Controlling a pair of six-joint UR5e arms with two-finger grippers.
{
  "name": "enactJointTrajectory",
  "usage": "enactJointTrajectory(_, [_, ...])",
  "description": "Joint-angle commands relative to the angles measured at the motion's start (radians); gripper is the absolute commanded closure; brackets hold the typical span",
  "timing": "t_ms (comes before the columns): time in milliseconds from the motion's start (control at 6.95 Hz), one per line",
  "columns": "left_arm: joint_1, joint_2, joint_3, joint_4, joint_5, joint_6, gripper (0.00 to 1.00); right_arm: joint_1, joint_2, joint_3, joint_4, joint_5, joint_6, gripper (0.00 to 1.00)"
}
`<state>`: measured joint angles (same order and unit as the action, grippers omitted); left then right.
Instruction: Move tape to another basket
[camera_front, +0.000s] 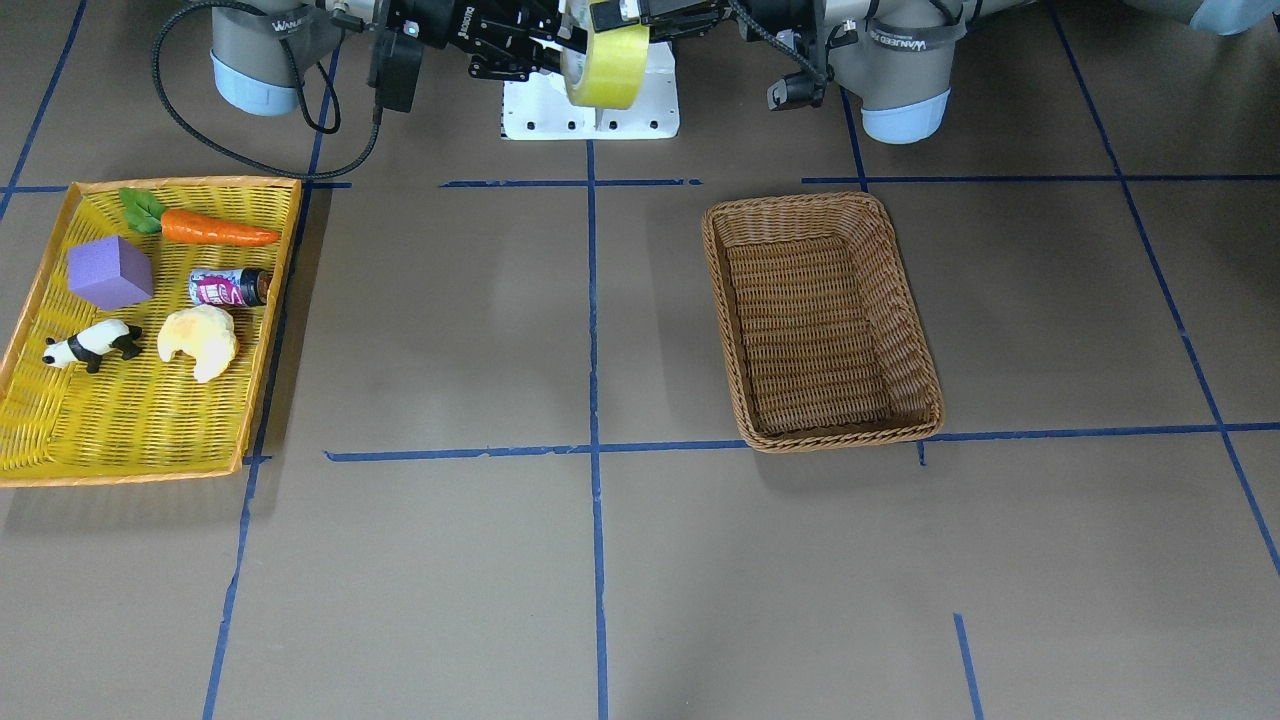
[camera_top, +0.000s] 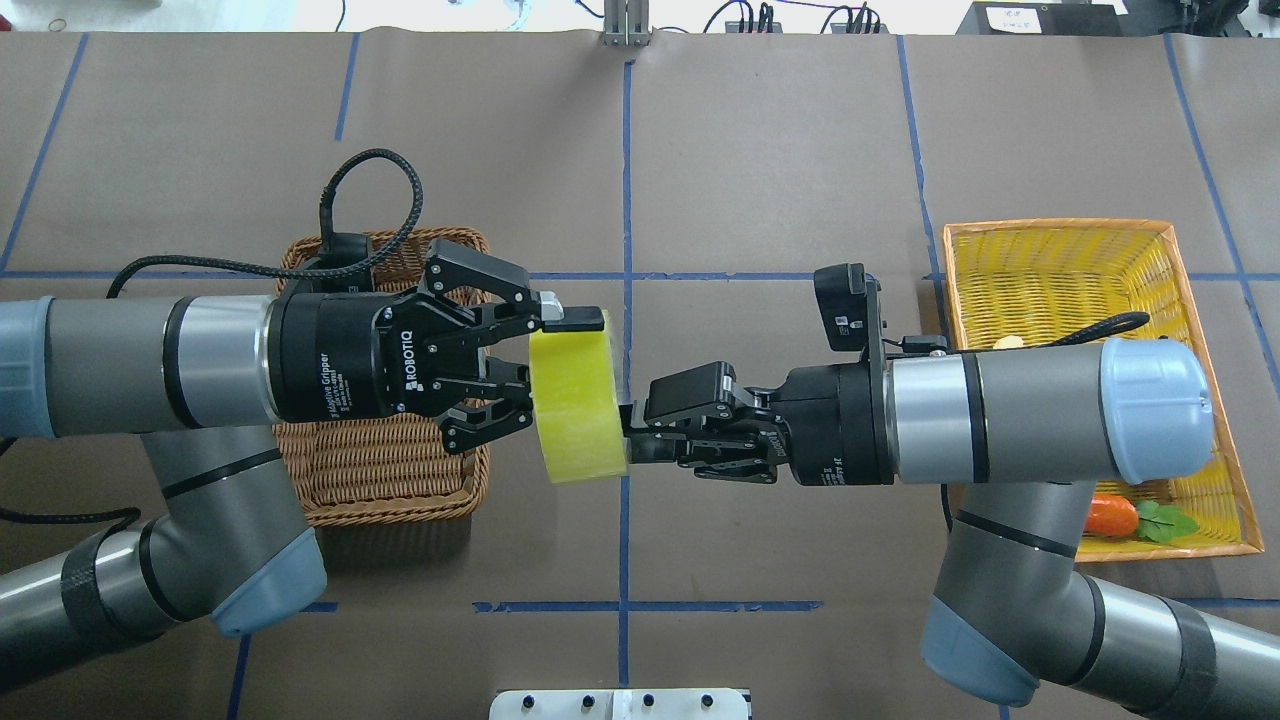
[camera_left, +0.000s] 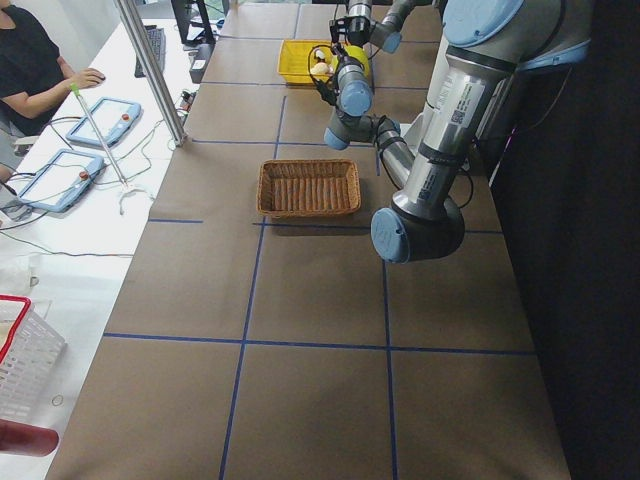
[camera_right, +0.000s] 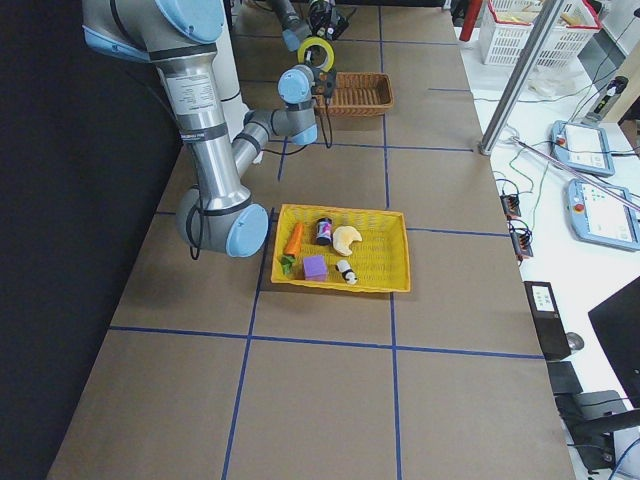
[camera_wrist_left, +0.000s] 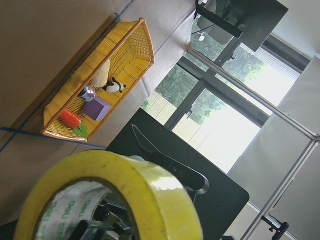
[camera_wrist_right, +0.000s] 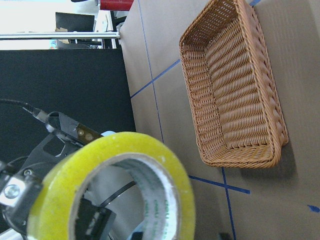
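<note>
Tape (camera_top: 575, 405) on edge midair, pinched at rim by right gripper (camera_top: 632, 430); left gripper (camera_top: 552, 368) spread wide, straddling it. Basket (camera_top: 380, 480) lies under left arm.

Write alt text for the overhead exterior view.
Mid-table, the right gripper pinches the rim of a wide roll of yellow-green packing tape while the left gripper, jaws spread, straddles its other side. A deep brown woven wicker basket lies beneath the left arm; a shallow yellow woven tray lies far right.
</note>
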<state>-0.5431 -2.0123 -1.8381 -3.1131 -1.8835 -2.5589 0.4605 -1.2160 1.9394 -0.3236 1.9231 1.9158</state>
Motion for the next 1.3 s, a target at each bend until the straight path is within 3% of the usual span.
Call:
enactJointTrajectory(0, [-0.001,0.003,0.000,0.001,0.000,0.000,1.00,0.001,0.000,0.001,0.001,0.000,0.000,0.00])
enactJointTrajectory(288, [-0.018,0.004,-0.001,-0.001,-0.002,0.002,1.00,0.004,-0.002,0.003,0.001,0.000,-0.001,0.00])
enactJointTrajectory(576, [-0.125,0.010,0.020,0.005,-0.056,0.003,1.00,0.023,-0.010,0.003,-0.005,0.004,-0.003,0.00])
enactJointTrajectory(864, [-0.306,0.009,0.145,0.016,-0.301,0.011,1.00,0.143,-0.013,-0.001,-0.110,0.135,-0.006,0.00])
enactJointTrajectory(1008, [-0.325,0.009,0.187,0.034,-0.363,0.082,1.00,0.232,-0.001,0.001,-0.220,0.231,-0.012,0.00])
enactJointTrajectory(1152, [-0.342,0.007,0.216,0.142,-0.455,0.206,1.00,0.294,-0.007,0.006,-0.309,0.259,-0.088,0.00])
